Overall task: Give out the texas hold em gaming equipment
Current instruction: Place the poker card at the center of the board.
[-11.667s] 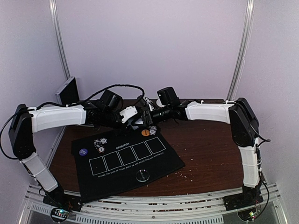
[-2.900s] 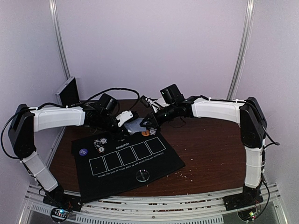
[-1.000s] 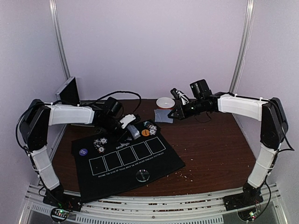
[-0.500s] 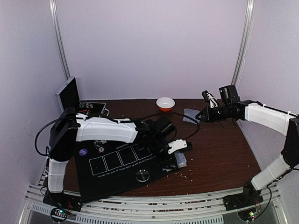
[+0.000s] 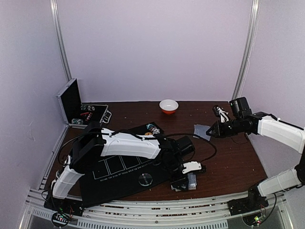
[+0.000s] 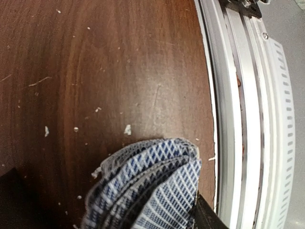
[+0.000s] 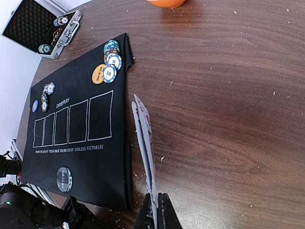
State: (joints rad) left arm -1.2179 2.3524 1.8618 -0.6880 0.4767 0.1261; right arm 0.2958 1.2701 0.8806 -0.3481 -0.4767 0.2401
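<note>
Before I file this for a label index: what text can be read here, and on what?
"BECOME THE KING OF TEXAS HOLD 'EM AND ENJOY ENDLESS VICTORIES": black mat, below its boxes.
"DRYBYPLAY", middle letters unsure: same mat, above the boxes.
"10": striped chip.
Print on the orange disc and the clear disc: too small to read.

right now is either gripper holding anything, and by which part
The left gripper grips a fanned card stack by its near end, fingers mostly hidden. The right gripper pinches a few cards by their near edge.
</note>
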